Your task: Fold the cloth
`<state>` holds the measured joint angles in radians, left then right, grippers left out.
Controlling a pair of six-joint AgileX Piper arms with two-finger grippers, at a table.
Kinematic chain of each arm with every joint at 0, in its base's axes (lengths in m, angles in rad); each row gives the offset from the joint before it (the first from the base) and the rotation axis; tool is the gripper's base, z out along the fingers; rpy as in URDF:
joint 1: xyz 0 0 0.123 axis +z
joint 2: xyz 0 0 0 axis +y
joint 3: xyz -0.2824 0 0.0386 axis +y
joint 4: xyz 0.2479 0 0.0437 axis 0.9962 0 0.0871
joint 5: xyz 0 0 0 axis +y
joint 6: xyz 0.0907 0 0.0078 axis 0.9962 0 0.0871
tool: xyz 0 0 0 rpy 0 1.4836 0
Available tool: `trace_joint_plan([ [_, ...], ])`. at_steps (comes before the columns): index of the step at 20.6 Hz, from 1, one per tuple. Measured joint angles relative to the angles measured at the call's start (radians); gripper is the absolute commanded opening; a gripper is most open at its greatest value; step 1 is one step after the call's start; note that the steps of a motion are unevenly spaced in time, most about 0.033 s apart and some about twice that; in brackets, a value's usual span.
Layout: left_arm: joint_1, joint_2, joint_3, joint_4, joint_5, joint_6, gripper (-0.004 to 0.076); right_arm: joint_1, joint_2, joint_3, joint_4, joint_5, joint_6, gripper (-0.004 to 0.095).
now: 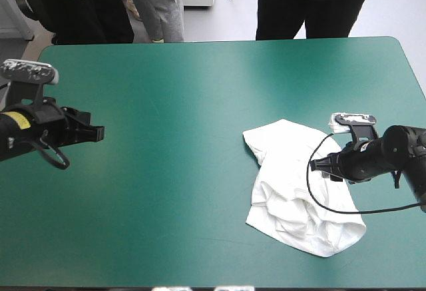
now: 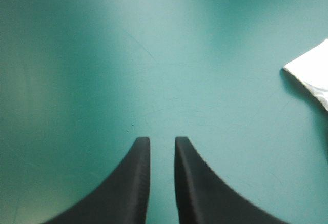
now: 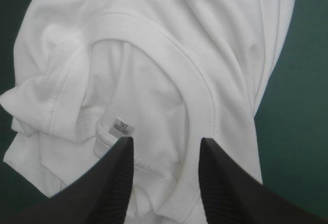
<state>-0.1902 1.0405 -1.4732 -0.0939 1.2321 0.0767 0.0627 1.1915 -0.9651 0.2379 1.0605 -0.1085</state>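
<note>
Partly covered T-shirt (image 1: 286, 178) — crumpled, right fingers (image 3: 230, 193) apart

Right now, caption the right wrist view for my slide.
Open jaws poised over the crumpled white T-shirt, neck label just ahead.

The T-shirt (image 3: 154, 55) is plain white, without print. Just ahead of the black fingers (image 3: 110, 183) of the right gripper (image 3: 166, 141), its small grey label (image 3: 119, 125) carries white lettering. Ahead of the black fingers (image 2: 128, 183) of the left gripper (image 2: 162, 139), the cover (image 2: 154, 55) is plain teal-green.
</note>
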Motion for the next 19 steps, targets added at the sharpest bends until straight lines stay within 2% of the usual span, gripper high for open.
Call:
trace_joint_plan([
  [2, 0.0, -0.059, 0.021, 0.0, 0.0, -0.007, 0.0031, 0.0, 0.0, 0.0, 0.001, 0.002, 0.0, 0.0387],
  [7, 0.0, -0.252, 0.079, 0.001, 0.0, -0.015, 0.0015, 0.0, 0.0, 0.0, 0.009, 0.003, -0.002, 0.0389],
  [9, 0.0, -0.271, 0.094, 0.01, 0.0, -0.015, 0.0015, 0.01, 0.0, 0.0, 0.011, -0.004, -0.051, 0.0441],
  [10, 0.0, -0.271, 0.096, 0.012, 0.0, -0.015, 0.0015, 0.019, 0.0, 0.0, 0.01, -0.012, -0.069, 0.0497],
  [13, 0.001, -0.262, 0.103, 0.015, 0.0, -0.015, 0.0015, 0.104, 0.017, -0.004, -0.023, -0.097, -0.092, 0.0609],
  [19, 0.001, -0.263, 0.103, 0.015, 0.0, -0.023, 0.0015, 0.174, 0.218, -0.05, -0.064, -0.141, -0.094, 0.0627],
])
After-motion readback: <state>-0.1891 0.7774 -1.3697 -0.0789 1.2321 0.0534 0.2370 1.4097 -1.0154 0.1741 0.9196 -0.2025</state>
